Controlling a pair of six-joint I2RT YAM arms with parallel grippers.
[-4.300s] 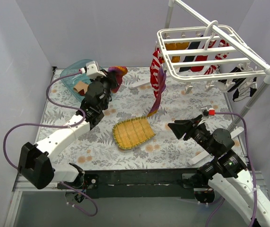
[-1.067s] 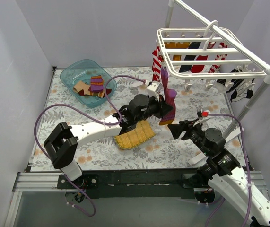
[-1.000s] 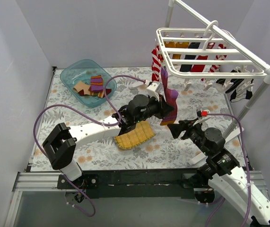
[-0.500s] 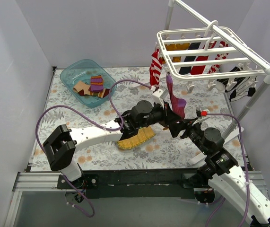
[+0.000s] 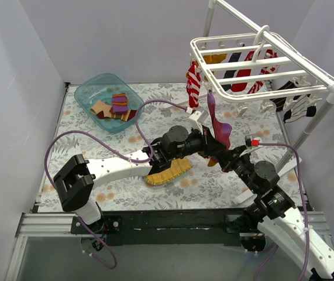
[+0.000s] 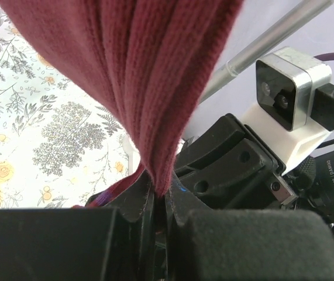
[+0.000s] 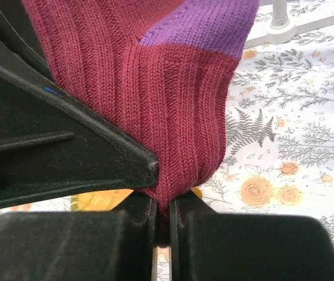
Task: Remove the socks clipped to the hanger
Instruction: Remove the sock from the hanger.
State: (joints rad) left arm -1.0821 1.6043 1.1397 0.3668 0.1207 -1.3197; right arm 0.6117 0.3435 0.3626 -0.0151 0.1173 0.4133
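Both on one sock! The left pincer [image 5: 209,140] is clamped on the lower end of the maroon-and-purple sock [image 5: 216,120]. The right pincer [image 5: 219,157] is pinched tight on the same fabric just beside it. The sock stretches up from above the surface [image 5: 73,114] to the hanger [image 5: 254,58], apparently clipped at its near-left corner. Beneath the frame dangle the other socks [image 5: 192,79].
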